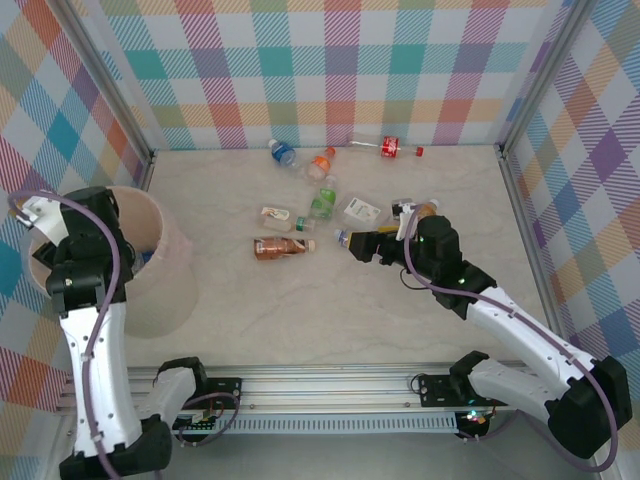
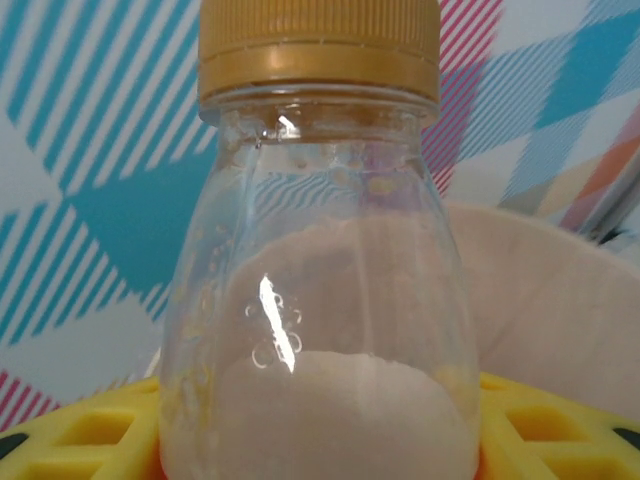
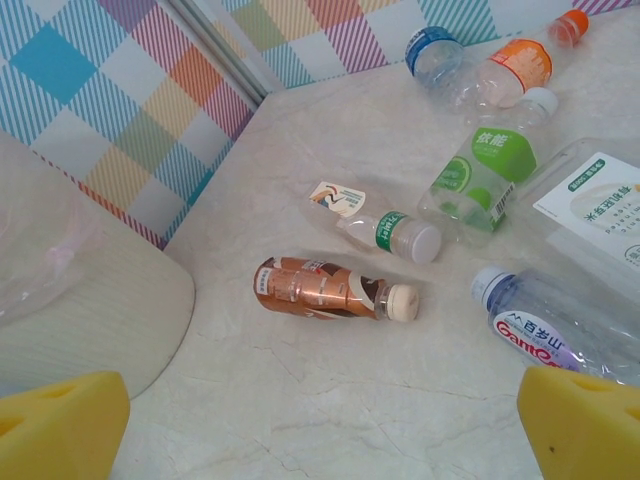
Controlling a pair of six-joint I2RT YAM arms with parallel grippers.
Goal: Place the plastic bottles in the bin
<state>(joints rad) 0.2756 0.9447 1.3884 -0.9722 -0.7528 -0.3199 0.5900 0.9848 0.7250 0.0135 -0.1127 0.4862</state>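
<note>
My left gripper (image 2: 320, 455) is shut on a clear plastic bottle (image 2: 320, 300) with a tan cap (image 2: 318, 50), its yellow fingers (image 2: 80, 440) on either side. Behind the bottle runs the pale bin's rim (image 2: 545, 290). From above, the left arm (image 1: 85, 250) hangs over the bin (image 1: 165, 270). My right gripper (image 3: 320, 430) is open and empty above the table (image 1: 352, 243). Ahead of it lie a copper bottle (image 3: 335, 288) (image 1: 282, 246), a small white-capped bottle (image 3: 385, 228), a green-labelled bottle (image 3: 478, 172), an orange-labelled one (image 3: 515, 70), a blue-capped one (image 3: 432, 52) and a blue-labelled bottle (image 3: 560, 325).
A square clear container with a white label (image 3: 590, 200) (image 1: 362, 211) lies among the bottles. A red-labelled bottle (image 1: 388, 148) rests by the back wall, and an orange-capped one (image 1: 425, 209) by the right wrist. Checked walls (image 1: 330, 70) enclose the table.
</note>
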